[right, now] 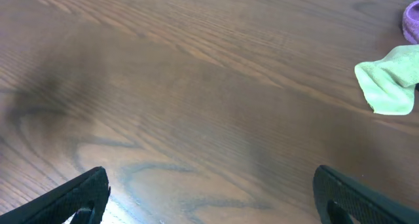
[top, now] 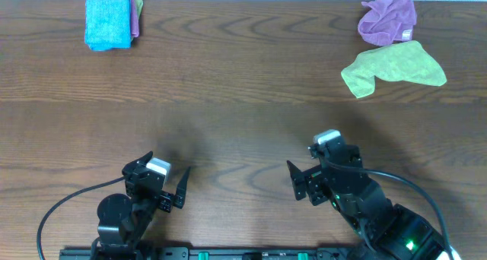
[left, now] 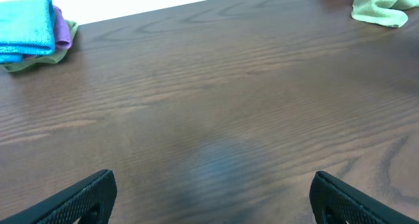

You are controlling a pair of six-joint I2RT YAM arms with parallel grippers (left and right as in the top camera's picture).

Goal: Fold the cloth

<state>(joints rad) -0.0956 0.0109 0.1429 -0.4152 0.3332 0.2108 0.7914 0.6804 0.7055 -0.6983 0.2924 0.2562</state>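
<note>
Cloth (top: 109,22) sitting folded at far-left corner of table (top: 228,100), mostly hiding other cloths (top: 137,15) beneath; left gripper (left: 213,192), right gripper (right: 211,192) gaping wide, holding nothing.

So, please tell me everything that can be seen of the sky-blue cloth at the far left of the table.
The sky-blue cloth looks like soft terry or microfibre, with a fuzzy surface. It is folded into a neat, roughly rectangular pad and lies flat at the far left of the wooden table. It rests on a purple cloth, whose edge shows at its right side, with a green cloth lowest in the stack. No label is visible.
</note>
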